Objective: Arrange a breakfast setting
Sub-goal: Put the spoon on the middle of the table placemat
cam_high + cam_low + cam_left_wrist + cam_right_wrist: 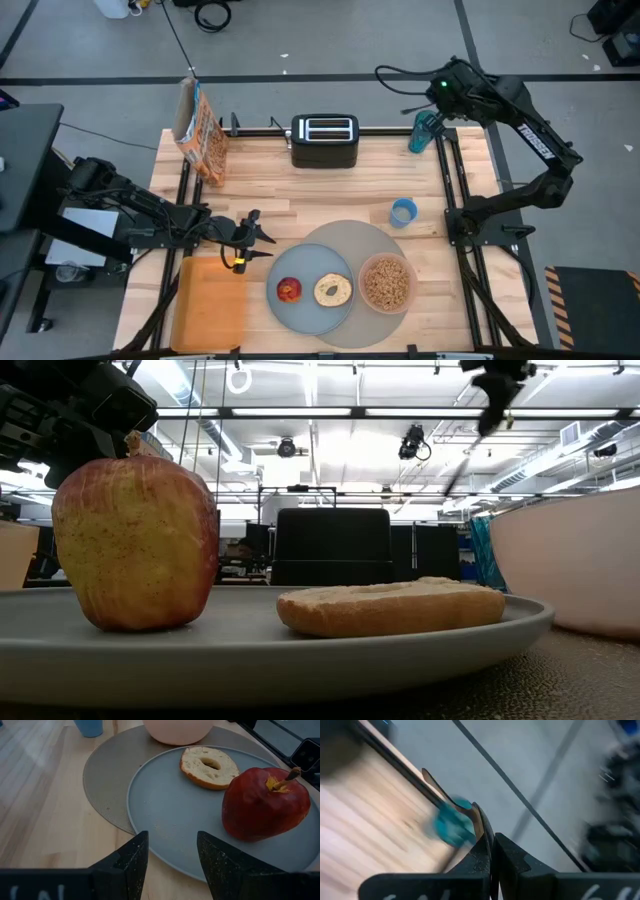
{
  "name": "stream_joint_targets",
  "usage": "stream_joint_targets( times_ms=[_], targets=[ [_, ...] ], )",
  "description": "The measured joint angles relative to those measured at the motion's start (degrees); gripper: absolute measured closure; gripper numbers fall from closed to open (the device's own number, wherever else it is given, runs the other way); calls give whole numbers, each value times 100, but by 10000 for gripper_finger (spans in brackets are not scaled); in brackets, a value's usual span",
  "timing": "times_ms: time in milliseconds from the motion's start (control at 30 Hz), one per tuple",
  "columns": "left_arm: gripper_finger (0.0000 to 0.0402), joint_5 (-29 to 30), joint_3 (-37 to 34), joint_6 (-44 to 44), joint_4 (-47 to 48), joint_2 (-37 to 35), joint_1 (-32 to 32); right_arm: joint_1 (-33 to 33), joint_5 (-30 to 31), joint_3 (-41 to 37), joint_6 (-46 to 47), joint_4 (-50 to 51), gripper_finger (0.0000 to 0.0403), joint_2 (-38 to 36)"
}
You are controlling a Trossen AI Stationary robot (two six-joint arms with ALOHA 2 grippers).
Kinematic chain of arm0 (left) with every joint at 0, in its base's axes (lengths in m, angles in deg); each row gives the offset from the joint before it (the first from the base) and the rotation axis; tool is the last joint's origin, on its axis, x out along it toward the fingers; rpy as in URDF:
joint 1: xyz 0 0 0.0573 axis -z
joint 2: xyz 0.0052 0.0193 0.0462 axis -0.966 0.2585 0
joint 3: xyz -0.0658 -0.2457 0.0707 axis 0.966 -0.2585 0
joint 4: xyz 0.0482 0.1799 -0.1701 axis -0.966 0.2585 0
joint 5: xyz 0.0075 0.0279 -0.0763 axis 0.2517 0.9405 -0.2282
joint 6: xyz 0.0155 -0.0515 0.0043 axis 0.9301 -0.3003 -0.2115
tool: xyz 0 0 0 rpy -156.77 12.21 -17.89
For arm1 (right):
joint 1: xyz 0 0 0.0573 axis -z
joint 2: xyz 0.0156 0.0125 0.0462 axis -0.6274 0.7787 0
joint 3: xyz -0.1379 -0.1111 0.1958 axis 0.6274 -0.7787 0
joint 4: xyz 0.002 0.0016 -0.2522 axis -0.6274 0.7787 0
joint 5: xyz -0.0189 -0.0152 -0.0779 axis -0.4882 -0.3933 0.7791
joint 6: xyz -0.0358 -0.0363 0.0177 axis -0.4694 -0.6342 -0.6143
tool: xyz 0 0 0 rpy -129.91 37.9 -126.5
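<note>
A grey plate [310,305] lies on the round grey-tan placemat [345,232]. On the plate, a red apple [289,290] stands upright and a toasted bagel half [332,290] lies flat. A pink bowl [386,283] of brown cereal pieces sits on the placemat at the plate's right. My left gripper [262,238] is open and empty, low over the table just left of the plate [190,810], pointing right, past the far side of the apple [262,805]. My right gripper [432,98] is raised over the table's far right corner, shut on a thin metal spoon [470,815]. My right gripper pinches the spoon between its two shut fingers, and the spoon [479,822] sticks out past the fingertips. The picture is blurred, so I cannot tell which end it has. In the low view the spoon [465,460] hangs slanting below the gripper, high clear of the table.
A black toaster [324,140] stands at the far edge, with a cereal box [200,130] at the far left and a teal bottle [424,130] at the far right. A small blue cup [403,212] stands beyond the placemat. An orange board [210,305] lies at the near left.
</note>
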Motion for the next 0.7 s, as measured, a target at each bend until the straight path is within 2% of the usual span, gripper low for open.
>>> stream_joint_targets(
  times_ms=[200,500,600,700],
  targets=[
    [224,-2,0,-69,11,0,0,-334,-1623,0,47,-39,382,-65],
    [224,-107,0,-220,-2,0,0,-1031,-3961,-2,-41,5,382,505],
    [224,-366,0,-371,-69,0,0,-1415,-4393,-2,-175,-85,382,860],
    [224,-521,0,-493,-75,0,9,-1843,-4534,-65,-236,-163,382,1311]
  ],
)
